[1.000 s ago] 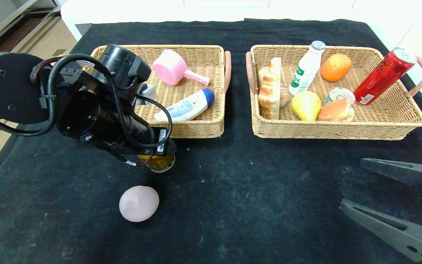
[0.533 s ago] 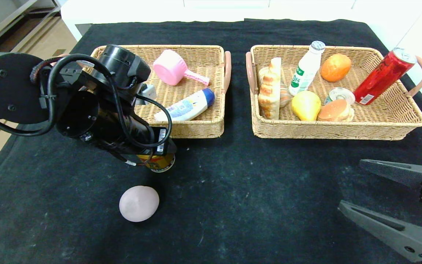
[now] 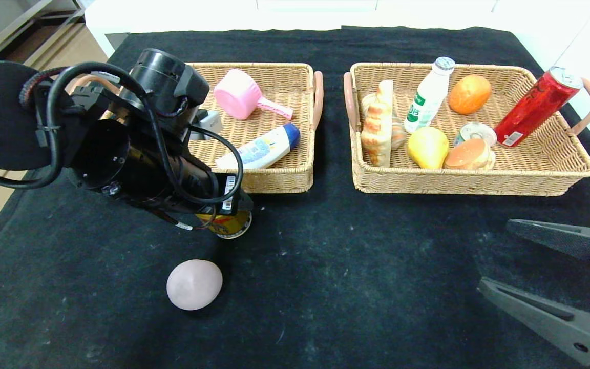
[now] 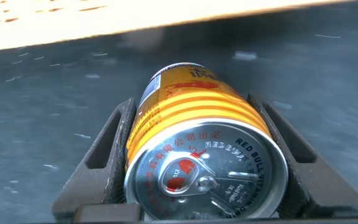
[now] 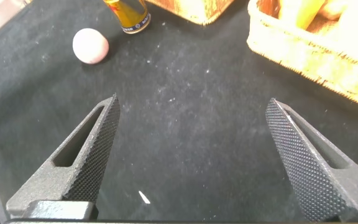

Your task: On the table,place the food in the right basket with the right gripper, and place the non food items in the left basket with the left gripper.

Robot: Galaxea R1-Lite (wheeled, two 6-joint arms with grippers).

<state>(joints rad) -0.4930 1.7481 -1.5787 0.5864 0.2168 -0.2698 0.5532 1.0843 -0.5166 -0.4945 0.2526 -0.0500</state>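
A yellow Red Bull can [image 4: 197, 134] sits between the fingers of my left gripper [image 4: 194, 124], which is shut on its sides. In the head view the can [image 3: 229, 224] peeks out under the left arm, just in front of the left basket [image 3: 279, 180]; the fingers are hidden there. A pale pink egg-shaped ball [image 3: 194, 284] lies on the black cloth nearer to me. My right gripper [image 3: 493, 253] hovers open at the lower right, over bare cloth with nothing between its fingers. The right basket [image 3: 479, 183] holds food and drinks.
The left basket holds a pink scoop [image 3: 237, 100] and a white-and-blue bottle [image 3: 261, 148]. In the right basket are bread [image 3: 377, 128], a milk bottle [image 3: 428, 97], an orange [image 3: 469, 94], a pear [image 3: 427, 147] and a red can [image 3: 535, 107]. The table's left edge is near the left arm.
The left arm has shifted slightly up and to the right with the can in its grip. The right gripper has barely moved.
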